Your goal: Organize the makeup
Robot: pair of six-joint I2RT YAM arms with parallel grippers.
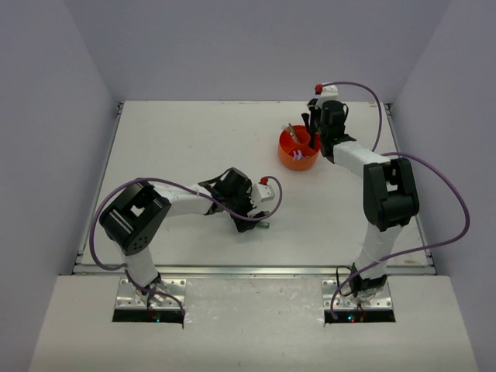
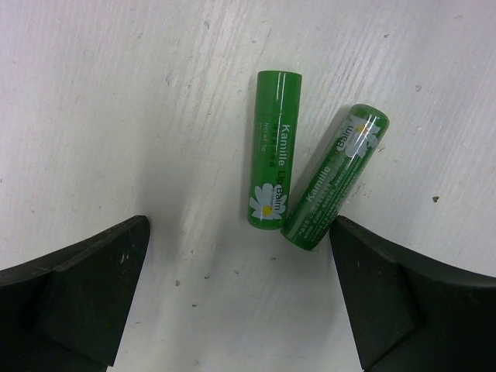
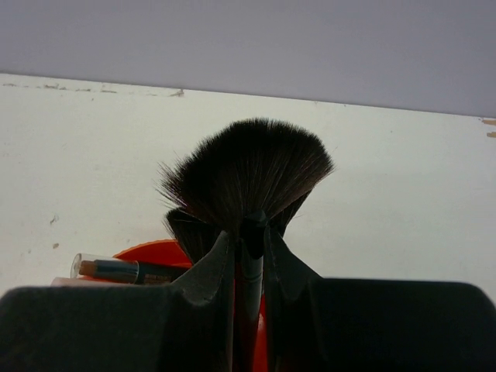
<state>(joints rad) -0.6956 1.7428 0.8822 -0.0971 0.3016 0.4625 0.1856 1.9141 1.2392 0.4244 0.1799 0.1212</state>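
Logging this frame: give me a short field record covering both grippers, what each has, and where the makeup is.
left gripper: open, holding nothing, down at the white table
at its fingertips: two green lip balm tubes, lying flat in a V
right gripper: shut on black fan-headed brush, bristles up
orange round cup: below right gripper, holds a second dark brush and a clear-capped pencil
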